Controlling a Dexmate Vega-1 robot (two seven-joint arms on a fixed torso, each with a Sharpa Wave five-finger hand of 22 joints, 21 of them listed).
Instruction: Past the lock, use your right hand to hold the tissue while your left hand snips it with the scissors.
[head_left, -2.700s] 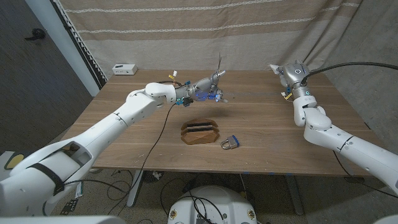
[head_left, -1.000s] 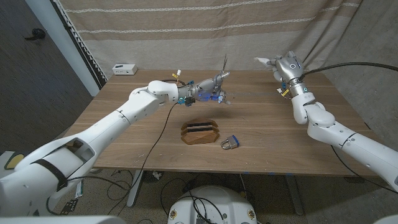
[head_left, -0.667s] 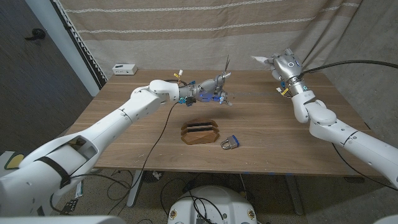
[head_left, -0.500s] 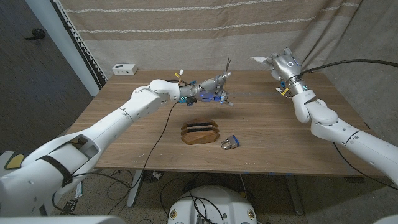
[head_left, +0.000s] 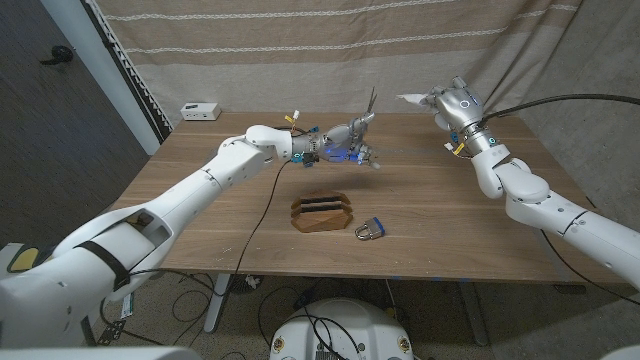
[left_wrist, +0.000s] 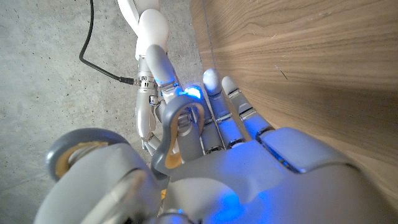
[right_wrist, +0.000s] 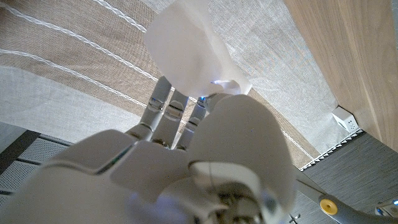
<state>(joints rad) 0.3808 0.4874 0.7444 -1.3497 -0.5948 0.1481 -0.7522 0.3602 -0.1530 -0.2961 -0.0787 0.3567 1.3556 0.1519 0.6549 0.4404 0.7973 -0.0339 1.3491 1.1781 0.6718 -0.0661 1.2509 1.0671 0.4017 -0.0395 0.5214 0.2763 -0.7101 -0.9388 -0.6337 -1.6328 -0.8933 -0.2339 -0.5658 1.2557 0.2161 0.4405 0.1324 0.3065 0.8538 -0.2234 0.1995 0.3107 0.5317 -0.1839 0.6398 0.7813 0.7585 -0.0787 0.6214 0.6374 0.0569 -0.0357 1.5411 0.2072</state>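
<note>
My left hand (head_left: 347, 141) is raised above the far middle of the table and grips the scissors (head_left: 371, 104), whose blades point up. Their grey handle loop (left_wrist: 178, 122) sits among that hand's fingers (left_wrist: 233, 102) in the left wrist view. My right hand (head_left: 451, 103) is lifted at the far right and pinches a white tissue (head_left: 411, 98) that sticks out towards the scissors, a short gap away. In the right wrist view the tissue (right_wrist: 183, 53) stands up above the fingers (right_wrist: 168, 109). A blue padlock (head_left: 370, 229) lies near the table's front.
A wooden slotted holder (head_left: 322, 212) sits just left of the padlock. A small white box (head_left: 200, 111) lies at the table's (head_left: 470, 215) far left corner. A striped curtain (head_left: 300, 50) hangs behind the table.
My right hand has carried the tissue leftwards towards the scissors. My left hand has shifted a little right and back, keeping the scissors' blades up.
</note>
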